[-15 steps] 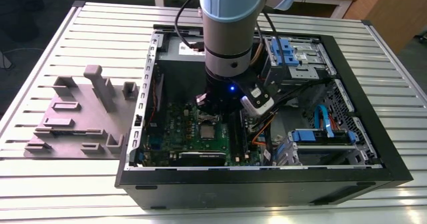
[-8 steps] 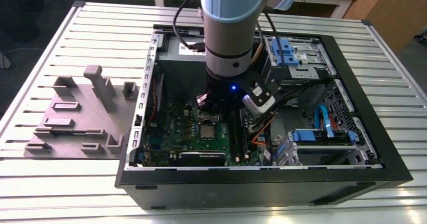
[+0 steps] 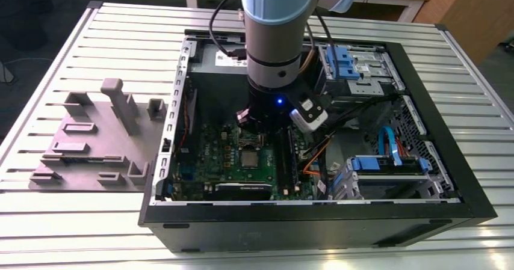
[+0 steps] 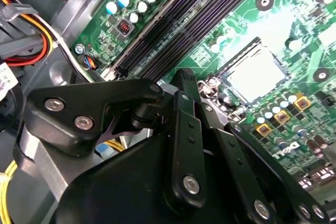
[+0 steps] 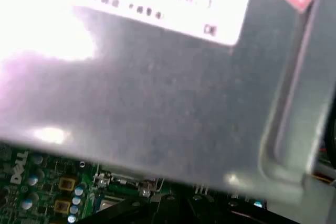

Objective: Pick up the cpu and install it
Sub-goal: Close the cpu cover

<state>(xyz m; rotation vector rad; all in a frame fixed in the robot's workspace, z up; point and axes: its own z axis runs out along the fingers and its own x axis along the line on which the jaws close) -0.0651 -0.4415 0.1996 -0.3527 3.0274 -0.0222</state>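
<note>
One arm reaches down into an open computer case lying on a slatted metal table. In the second wrist view the gripper appears as black links that cover the near part of the green board. It is fully shut, and nothing can be seen held in it.

The cpu lies inside the socket's metal frame at the middle of the board, just on the near side of the arm's wrist. In the second wrist view the cpu is apart from the gripper, its top washed out by glare. Long black memory slots run beside it.

A grey metal box looms in the first wrist view, blurred and cut off at the top and sides. A grey parts holder stands on the table at the exterior view's left.
</note>
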